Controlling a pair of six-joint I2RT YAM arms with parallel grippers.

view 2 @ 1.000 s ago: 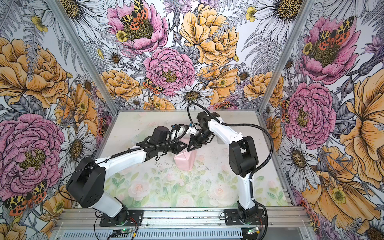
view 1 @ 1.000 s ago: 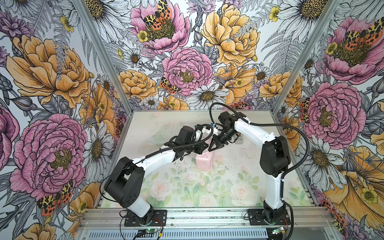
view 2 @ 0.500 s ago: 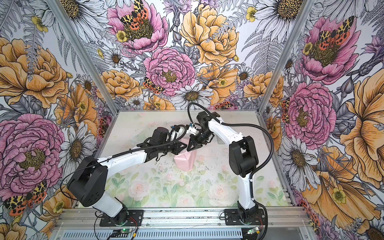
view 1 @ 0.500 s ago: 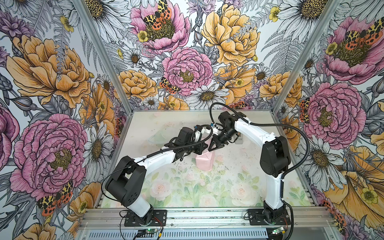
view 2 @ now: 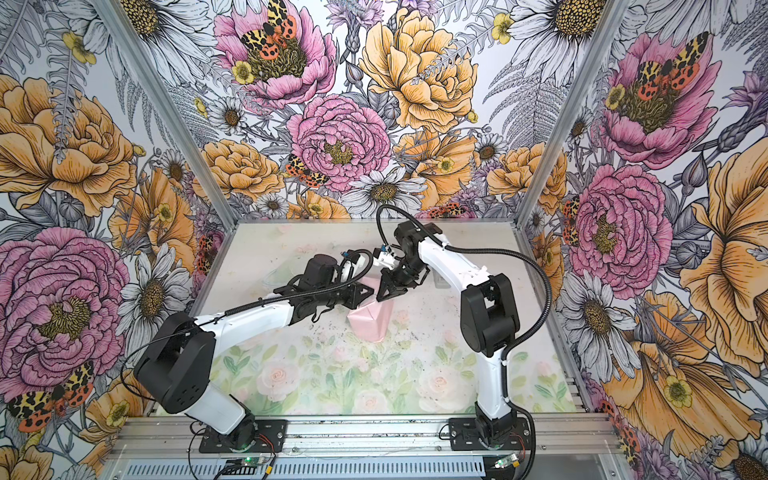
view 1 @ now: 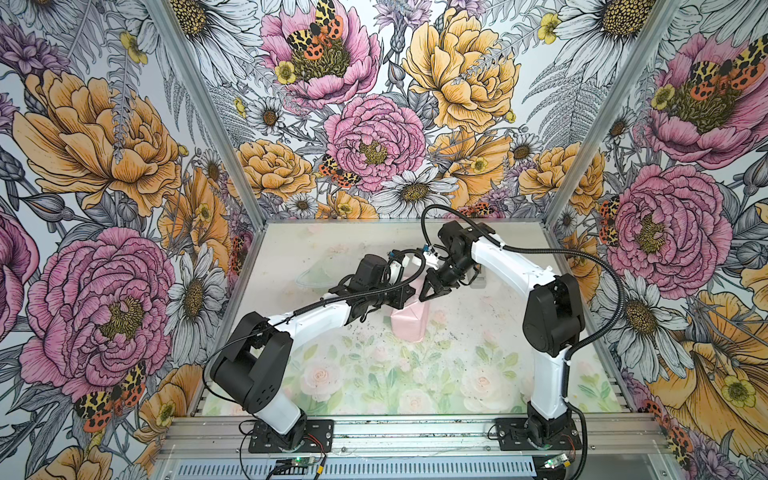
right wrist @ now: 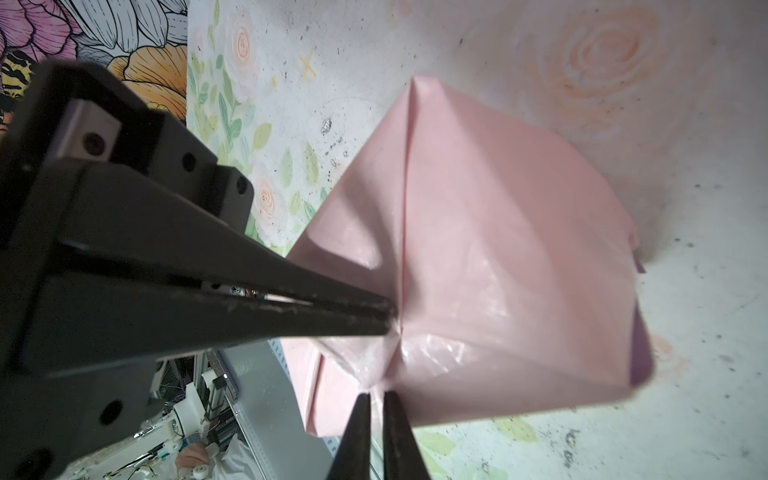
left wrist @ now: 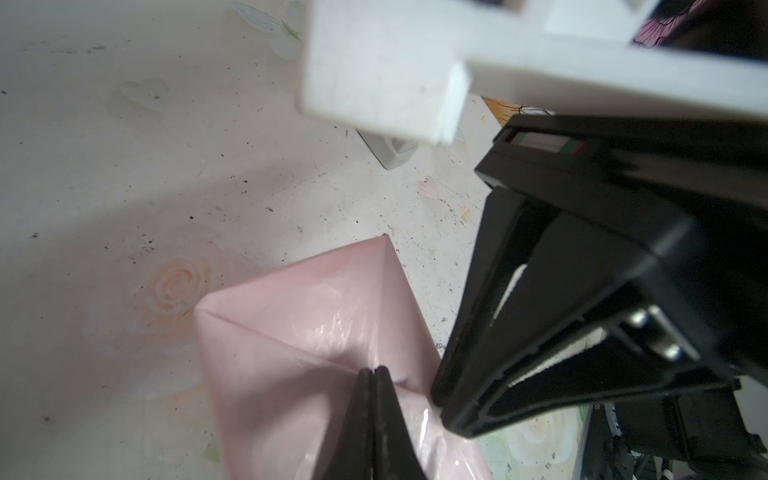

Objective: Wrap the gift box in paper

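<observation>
Left gripper (left wrist: 374, 372): fingers fully together, tips pressed onto the paper (left wrist: 316, 332) at the spot where several creases meet. It reads as a push on the fold, not a clamp. Right gripper (right wrist: 377, 395): fingers a thin slit apart, tips touching the paper at a glossy, crinkled patch (right wrist: 436, 353) just beside the left tips. I can't tell if any fold sits in that slit. The two sets of tips are close together but apart, converging on the same crease junction from different angles. The paper is folded into a boxy parcel, pale pink face out, and lies on the table (view 1: 374, 374) directly under both claws. A sliver of its lilac face (right wrist: 640, 353) shows at the corner farthest from the right tips. The gift box is not visible; the wrap covers it. In both top views the claws meet over the parcel's middle, and the rest of the parcel (view 1: 409, 324) (view 2: 368, 322) runs from the tips both back toward the arm bases and away from them. A small grey-white object (left wrist: 395, 151) stands on the table beyond the left tips, well apart from the parcel and partly hidden by the right arm's white mount.
</observation>
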